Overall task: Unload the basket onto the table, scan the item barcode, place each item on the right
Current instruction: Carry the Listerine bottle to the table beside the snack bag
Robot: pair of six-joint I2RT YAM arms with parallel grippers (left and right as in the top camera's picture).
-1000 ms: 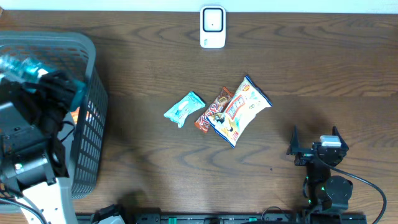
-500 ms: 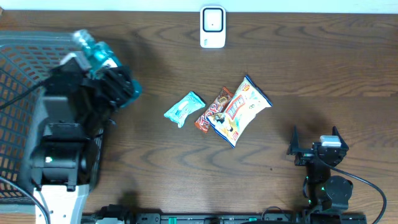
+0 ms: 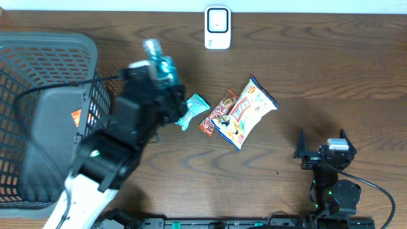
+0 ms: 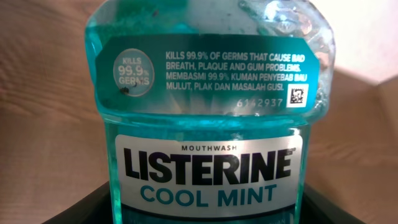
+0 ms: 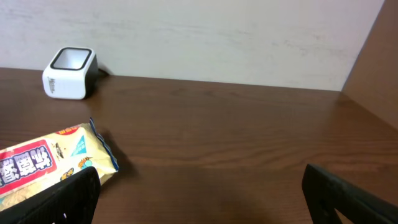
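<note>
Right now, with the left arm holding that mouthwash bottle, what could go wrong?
The mouthwash bottle shows the wrist camera its front label and a tiny square code, no striped barcode, so it may meet the scanner facing wrong. The left gripper hangs well above the teal packet but could knock it if lowered. The bottle looks slick; it might slip.
</note>
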